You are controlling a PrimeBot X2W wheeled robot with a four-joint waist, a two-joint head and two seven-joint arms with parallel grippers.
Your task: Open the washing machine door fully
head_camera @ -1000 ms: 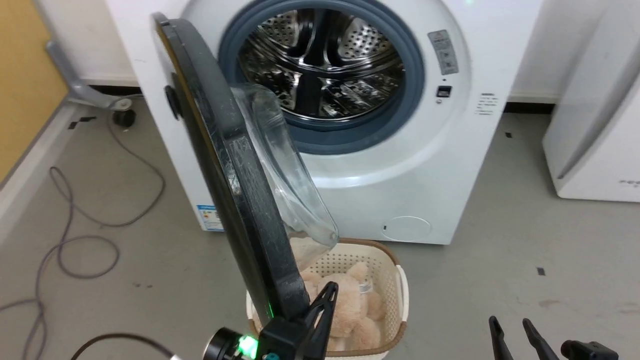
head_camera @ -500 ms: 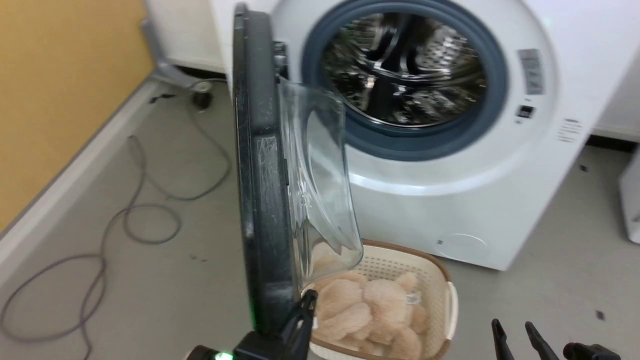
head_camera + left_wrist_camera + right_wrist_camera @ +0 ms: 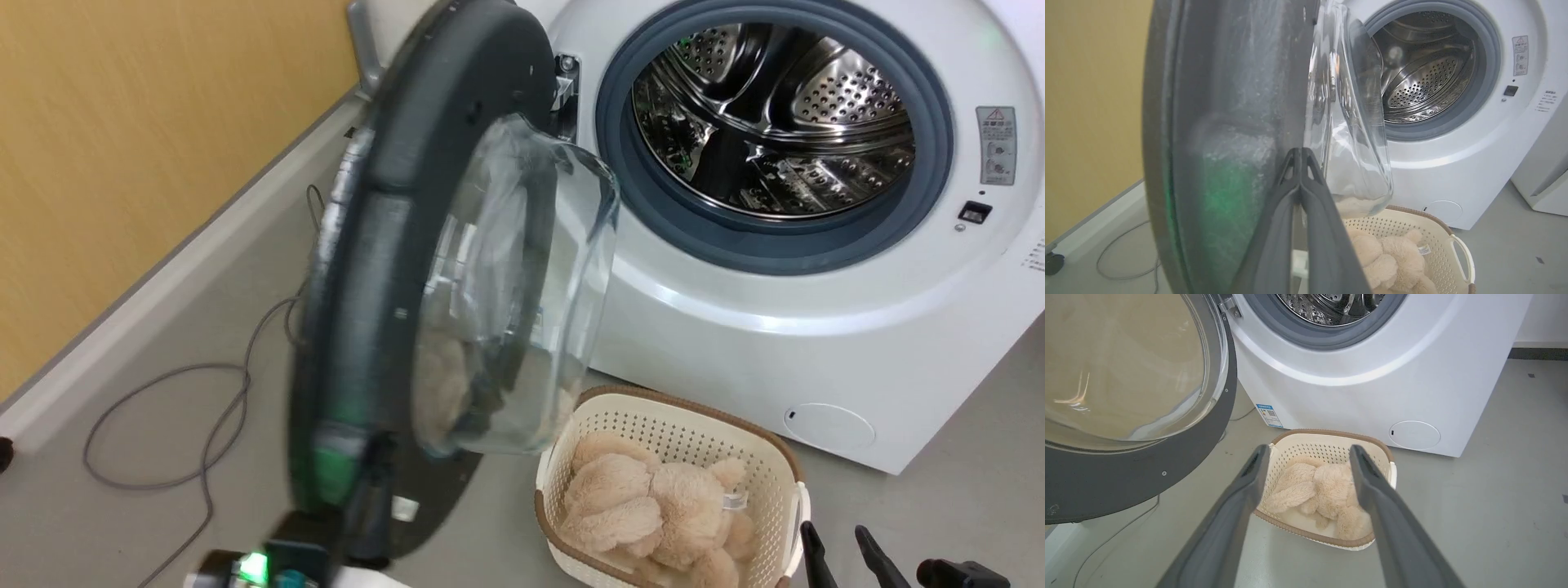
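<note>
Grey floor by a yellow wall: the large round black washing machine door (image 3: 384,245) stands swung well out from the white front-loading washing machine (image 3: 816,343).
Stiff, glossy and likely heavy, with a fragile clear domed glass bowl (image 3: 522,286), it is best pushed on its matte dark-grey inner rim. The left end effector (image 3: 1300,157) is pinched closed on nothing, its fingers seemingly laid against that rim low down; the right end effector (image 3: 1308,453) hangs spread wide above a cream perforated basket (image 3: 1327,433) holding a beige plush toy (image 3: 1323,490).
</note>
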